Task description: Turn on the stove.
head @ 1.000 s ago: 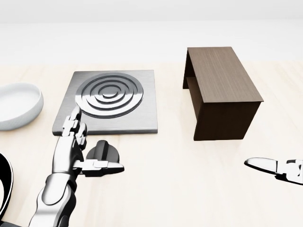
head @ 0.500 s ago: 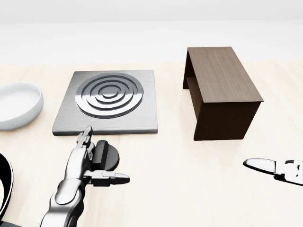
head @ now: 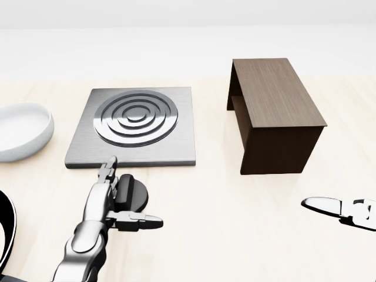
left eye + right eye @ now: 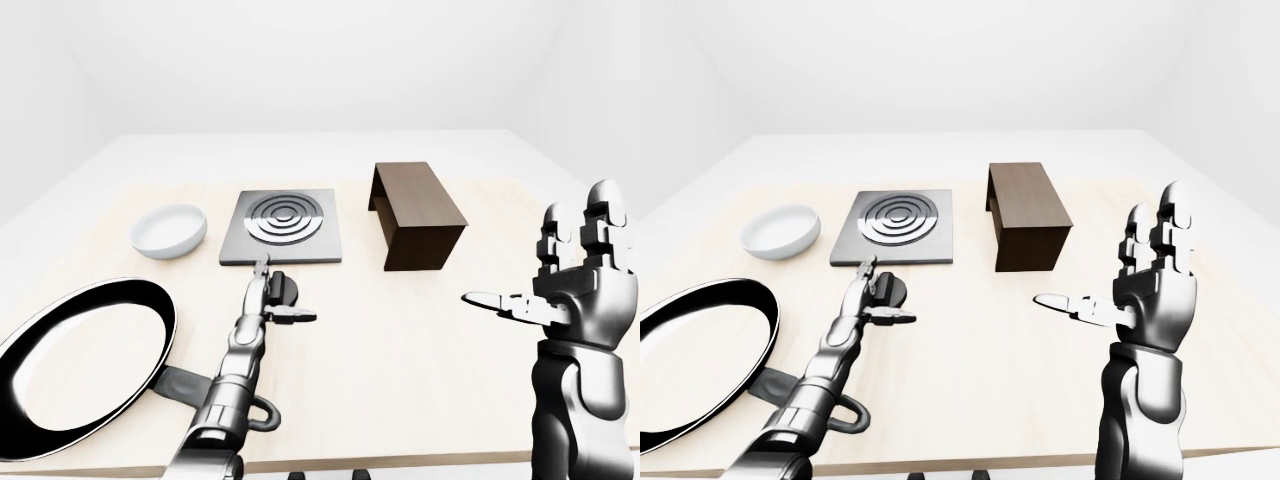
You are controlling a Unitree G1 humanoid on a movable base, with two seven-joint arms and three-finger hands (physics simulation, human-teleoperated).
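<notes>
In the head view the stove (image 3: 132,126) lies on the tabletop (image 3: 205,223) at about 10 o'clock, its black knob (image 3: 130,194) just below the plate's lower edge. The left robot hand (image 3: 108,202) sits against the knob with fingers spread, not clenched around it. The right robot hand (image 4: 1140,290) hangs open at 3 o'clock, well apart from the brown box (image 3: 273,114).

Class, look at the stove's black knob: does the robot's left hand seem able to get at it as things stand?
Probably yes. The left hand is already at the black knob, just below the stove, its open fingers standing about the knob with nothing between them. Whether they actually touch it cannot be told.
</notes>
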